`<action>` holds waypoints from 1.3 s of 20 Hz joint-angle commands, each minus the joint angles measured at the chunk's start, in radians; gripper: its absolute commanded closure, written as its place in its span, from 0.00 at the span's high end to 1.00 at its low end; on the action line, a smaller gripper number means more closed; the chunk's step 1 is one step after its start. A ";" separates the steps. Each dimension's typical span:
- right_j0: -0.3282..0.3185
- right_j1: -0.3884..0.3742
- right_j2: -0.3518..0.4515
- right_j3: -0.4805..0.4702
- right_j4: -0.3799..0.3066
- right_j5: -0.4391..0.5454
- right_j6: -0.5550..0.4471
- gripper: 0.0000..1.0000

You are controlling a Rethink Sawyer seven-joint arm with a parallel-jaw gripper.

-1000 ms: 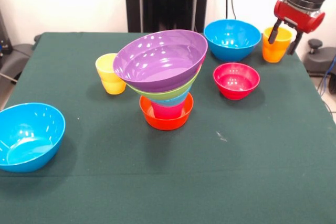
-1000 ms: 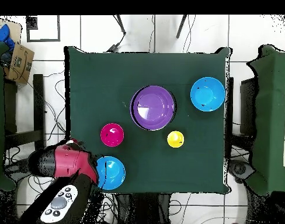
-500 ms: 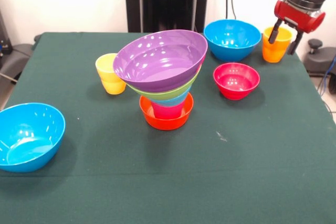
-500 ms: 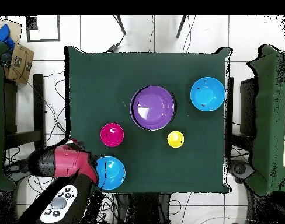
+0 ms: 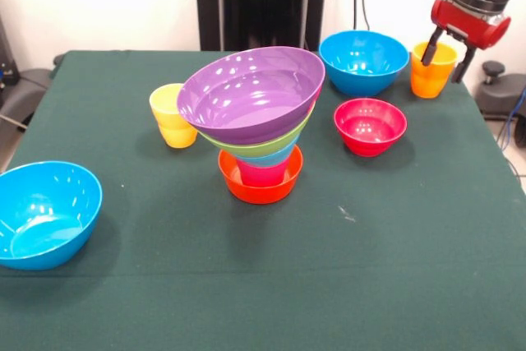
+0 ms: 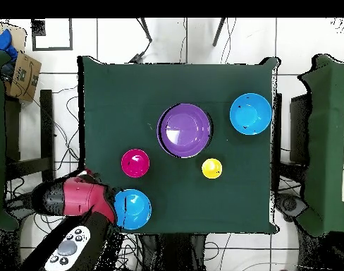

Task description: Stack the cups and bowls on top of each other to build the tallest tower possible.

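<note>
Green-cloth desk (image 5: pixel 394 285), white wall behind, tiled floor (image 6: pixel 118 42) with cables around it. Tower (image 5: pixel 256 121) mid-desk: orange bowl base, purple bowl on top, tilted. Yellow cup (image 5: pixel 172 115) just beside it, red bowl (image 5: pixel 370 125) on the other side. One blue bowl (image 5: pixel 45 211) at a near corner, another (image 5: pixel 363 61) far. Tool (image 5: pixel 448 43) open, fingers straddling the orange cup (image 5: pixel 431 69) at the far corner, grip not closed.

Purple bowl (image 5: pixel 251 92) over lime, blue (pink beneath) — orange base (image 5: pixel 260 187).
</note>
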 commanded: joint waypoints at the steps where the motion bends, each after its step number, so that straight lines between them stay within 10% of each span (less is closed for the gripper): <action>1: 0.009 0.037 0.040 -0.072 0.013 0.147 0.192 1.00; 26: 0.044 0.041 0.026 -0.048 0.057 0.254 0.258 1.00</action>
